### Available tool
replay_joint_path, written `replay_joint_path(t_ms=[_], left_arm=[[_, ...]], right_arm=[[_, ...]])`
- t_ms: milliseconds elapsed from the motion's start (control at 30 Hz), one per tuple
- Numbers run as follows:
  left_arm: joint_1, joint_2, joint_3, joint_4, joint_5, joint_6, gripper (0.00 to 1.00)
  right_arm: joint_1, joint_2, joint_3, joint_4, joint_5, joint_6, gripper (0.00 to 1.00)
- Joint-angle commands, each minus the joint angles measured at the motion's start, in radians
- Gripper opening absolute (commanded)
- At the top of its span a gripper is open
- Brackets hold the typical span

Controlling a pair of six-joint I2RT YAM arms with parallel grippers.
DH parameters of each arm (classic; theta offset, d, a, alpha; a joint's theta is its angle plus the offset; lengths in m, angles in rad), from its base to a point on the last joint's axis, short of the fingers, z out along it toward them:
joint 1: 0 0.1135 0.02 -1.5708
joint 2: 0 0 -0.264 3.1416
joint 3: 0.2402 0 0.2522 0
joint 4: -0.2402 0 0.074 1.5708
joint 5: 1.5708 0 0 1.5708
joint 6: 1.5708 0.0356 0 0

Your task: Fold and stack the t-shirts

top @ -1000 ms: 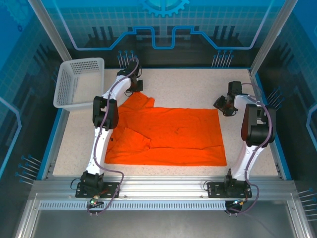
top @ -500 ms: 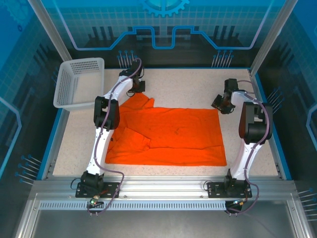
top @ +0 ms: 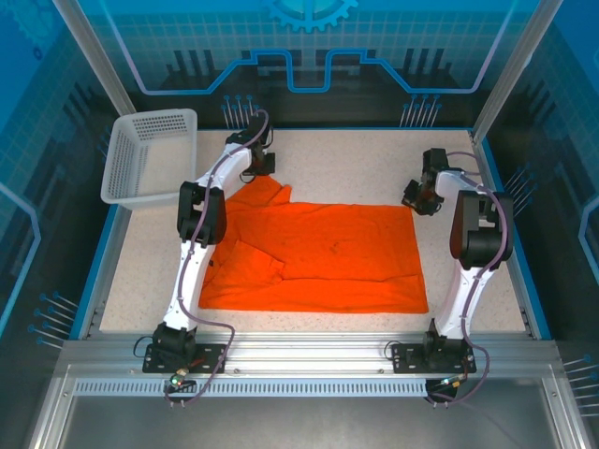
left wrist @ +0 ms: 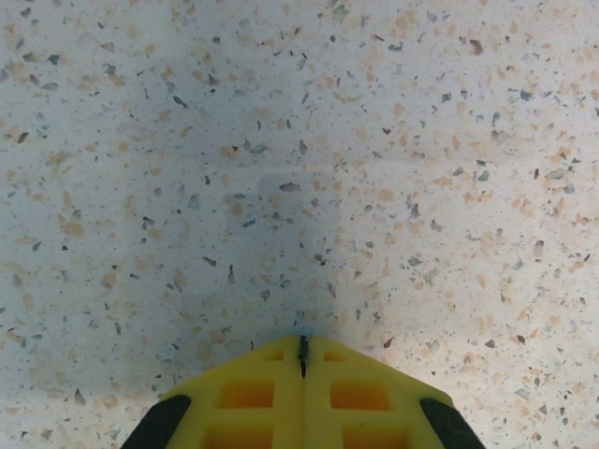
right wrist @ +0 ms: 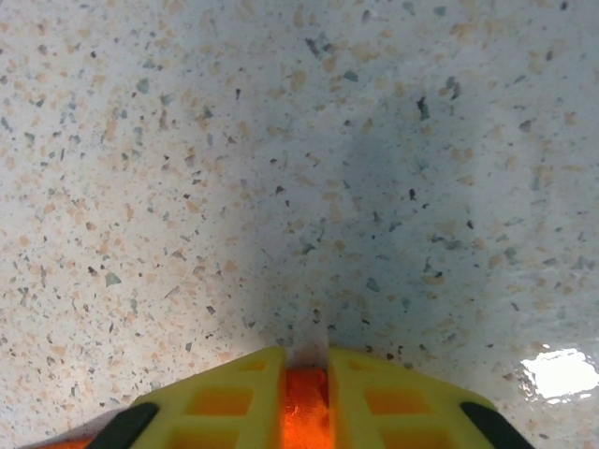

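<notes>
At the near edge of the speckled counter (top: 122, 290) the two arms are bolted side by side, the left arm (top: 192, 248) reaching away along the left side and the right arm (top: 479, 238) along the right. Between them lies the orange t-shirt (top: 337, 257), spread mostly flat, its long near edge running roughly parallel to the counter's near edge. Its left part is rumpled, with a flap of cloth doubled over onto the body close beside the left arm. Its right part is smooth out to a straight right edge. Farther back, the shirt's far right corner meets the right fingers (right wrist: 234, 402). In the right wrist view these yellow fingers stand nearly together with a strip of orange cloth clamped in the narrow slot between them, bare counter beyond their tips. On the far left a sleeve-like point of the shirt reaches up toward the left fingers (left wrist: 253, 398). In the left wrist view these are pressed together with only a hairline seam between them, above bare speckled counter. Whether they pinch any cloth cannot be told. Beyond and to the left, at the counter's far left corner, a white perforated basket (top: 140, 173) sits well apart from the shirt.
</notes>
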Motion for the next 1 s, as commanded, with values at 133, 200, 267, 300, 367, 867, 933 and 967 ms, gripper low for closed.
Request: replay_joint_path(t_ms=[133, 200, 267, 300, 367, 867, 933, 967], left_arm=[[-0.01, -0.107, -0.09, 0.077, 0.014, 0.021, 0.0], [-0.01, -0.141, -0.147, 0.129, 0.023, 0.026, 0.0], [-0.01, -0.201, -0.247, 0.22, 0.035, 0.039, 0.0], [-0.011, -0.227, -0.295, 0.261, 0.035, 0.046, 0.0], [-0.01, -0.279, -0.359, 0.322, 0.037, 0.059, 0.0], [-0.033, -0.726, -0.939, 0.625, 0.05, 0.026, 0.0], [-0.043, -0.795, -1.024, 0.63, 0.042, 0.024, 0.0], [-0.05, -0.834, -1.063, 0.626, 0.025, 0.022, 0.0]], right_arm=[[0.012, 0.024, 0.022, -0.024, -0.011, -0.012, 0.02], [0.013, 0.014, 0.013, -0.009, -0.016, -0.015, 0.0], [0.014, -0.007, -0.005, 0.018, -0.019, -0.025, 0.0], [0.016, -0.018, -0.012, 0.027, -0.015, -0.033, 0.0], [0.023, -0.049, -0.029, 0.048, 0.005, -0.056, 0.0], [0.032, -0.287, -0.228, 0.11, -0.029, -0.103, 0.0], [0.032, -0.32, -0.268, 0.114, -0.027, -0.093, 0.0], [0.031, -0.339, -0.289, 0.114, -0.027, -0.091, 0.0]])
